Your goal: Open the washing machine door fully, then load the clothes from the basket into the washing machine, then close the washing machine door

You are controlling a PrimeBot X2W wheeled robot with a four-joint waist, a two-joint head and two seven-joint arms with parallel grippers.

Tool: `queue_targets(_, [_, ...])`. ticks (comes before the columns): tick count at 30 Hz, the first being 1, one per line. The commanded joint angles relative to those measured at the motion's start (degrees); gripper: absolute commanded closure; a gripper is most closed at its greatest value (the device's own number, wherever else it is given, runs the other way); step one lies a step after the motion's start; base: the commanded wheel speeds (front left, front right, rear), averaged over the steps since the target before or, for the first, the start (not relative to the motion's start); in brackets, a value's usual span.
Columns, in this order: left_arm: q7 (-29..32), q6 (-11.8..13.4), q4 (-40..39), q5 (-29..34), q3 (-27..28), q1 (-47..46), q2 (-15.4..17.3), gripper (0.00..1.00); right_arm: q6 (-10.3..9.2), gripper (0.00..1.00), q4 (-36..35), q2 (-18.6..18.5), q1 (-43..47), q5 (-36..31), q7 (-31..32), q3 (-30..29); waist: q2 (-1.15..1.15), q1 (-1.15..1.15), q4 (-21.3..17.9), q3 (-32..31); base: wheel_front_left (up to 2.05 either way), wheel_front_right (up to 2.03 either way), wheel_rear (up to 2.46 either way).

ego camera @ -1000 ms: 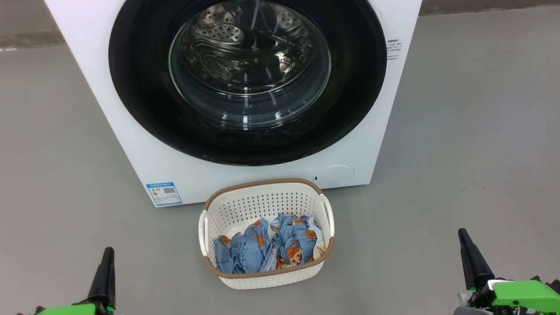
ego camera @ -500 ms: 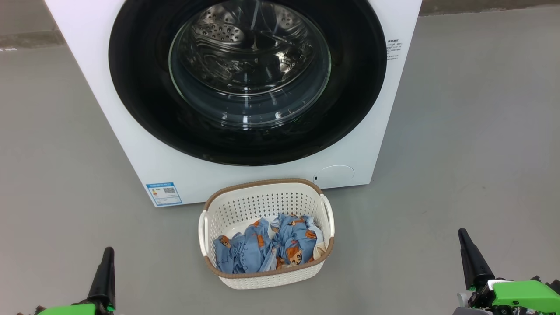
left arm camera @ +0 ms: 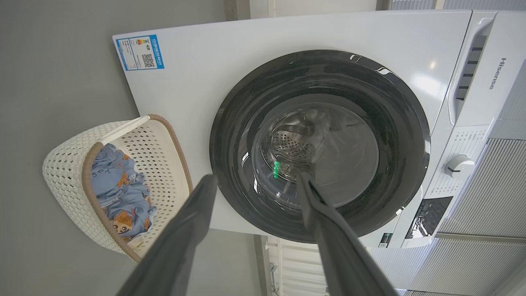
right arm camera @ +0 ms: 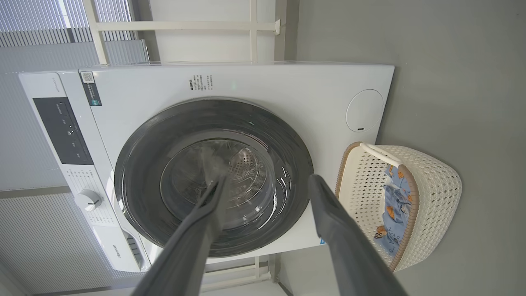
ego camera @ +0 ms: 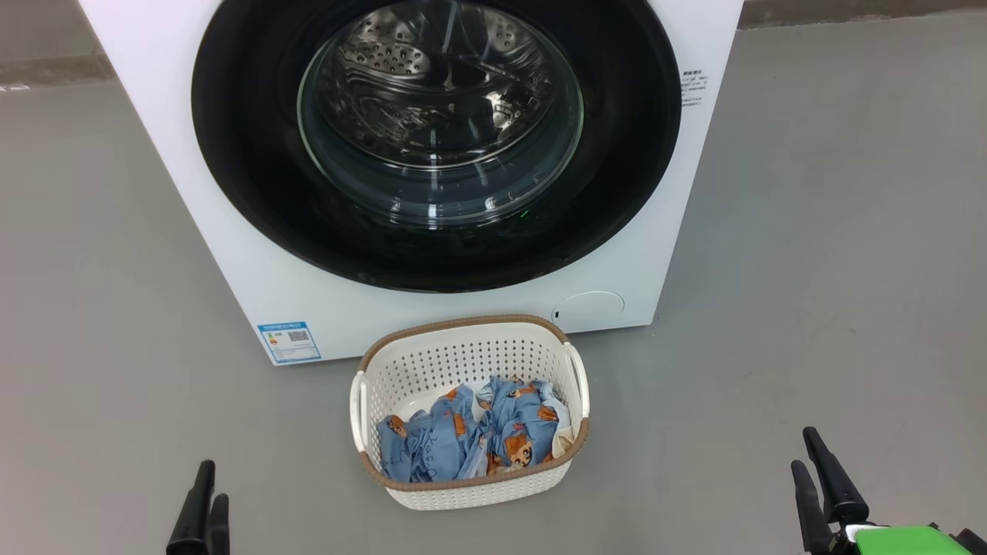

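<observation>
Glossy washing machine door (ego camera: 437, 131), perforated plastic basket (ego camera: 470, 496).

The washer (ego camera: 231, 262) is white, with a glossy black-rimmed door (ego camera: 239, 177) and a blue label (ego camera: 289, 341). The basket (ego camera: 463, 358) is cream with a brown rim; the clothes (ego camera: 432, 447) are light blue with orange-brown bears.

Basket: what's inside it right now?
The basket holds the clothes: crumpled light-blue fabric with orange-brown bears and some cream cloth at the right edge. A bare patch of basket floor shows behind them. Whatever lies under the pile is covered.
</observation>
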Motion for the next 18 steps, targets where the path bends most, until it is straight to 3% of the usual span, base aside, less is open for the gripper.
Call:
queue_targets(1, [-0.39, -0.07, -1.94, 0.57, 0.13, -1.96, 1.09, 0.0, 0.15, 0.0, -1.7, -0.82, -2.22, -0.99, -0.57, 0.57, 0.0, 0.06, -0.01, 0.0, 0.0, 0.0, 0.0])
queue_targets(18, [-3.84, -0.16, -3.22, 4.36, -2.7, -3.0, 3.74, 0.0, 0.28, 0.0, -2.02, -2.41, -4.05, -7.76, -3.5, 2.98, 0.0, -0.02, -0.14, 0.39, 0.0, 0.0, 0.0])
